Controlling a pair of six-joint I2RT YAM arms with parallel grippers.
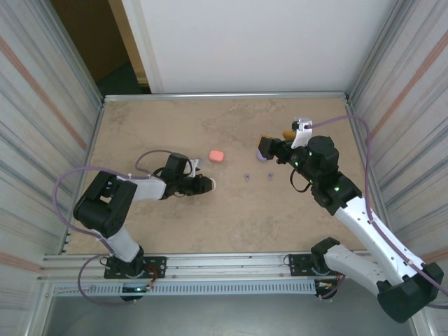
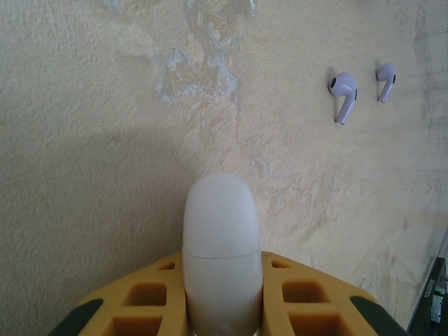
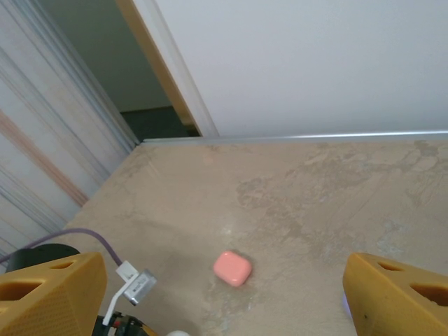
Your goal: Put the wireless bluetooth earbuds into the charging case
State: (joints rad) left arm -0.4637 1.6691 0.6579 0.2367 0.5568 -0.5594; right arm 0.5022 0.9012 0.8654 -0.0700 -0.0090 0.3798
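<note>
Left wrist view had your left gripper [image 2: 222, 262] pinching the white case [image 2: 220, 217] by its near end. A seam ran right across the case, so I'd say the lid was down. That was risk number one: nothing goes in until it's opened, and a smooth rounded shell held by one end could twist or squirt out if the other arm pried at it.

Taking the pink case [image 1: 217, 155] as the landmark, that gripper sat just left of it and nearer the bases. The purple buds [image 2: 344, 96] lay flat on the table [image 1: 154, 133], side by side but not touching, a bit right of the pink case and nearer the bases. They looked tiny and light, so a pinch landing slightly off could flick one away or roll it.

Your right gripper [image 3: 225, 294] was spread wide, holding nothing, off to the right of the pink case. A purple thing [image 1: 262, 157] sat right by it, too small to tell what. If that was the purple case, dropping purple buds into the white one would've been a mismatch.
</note>
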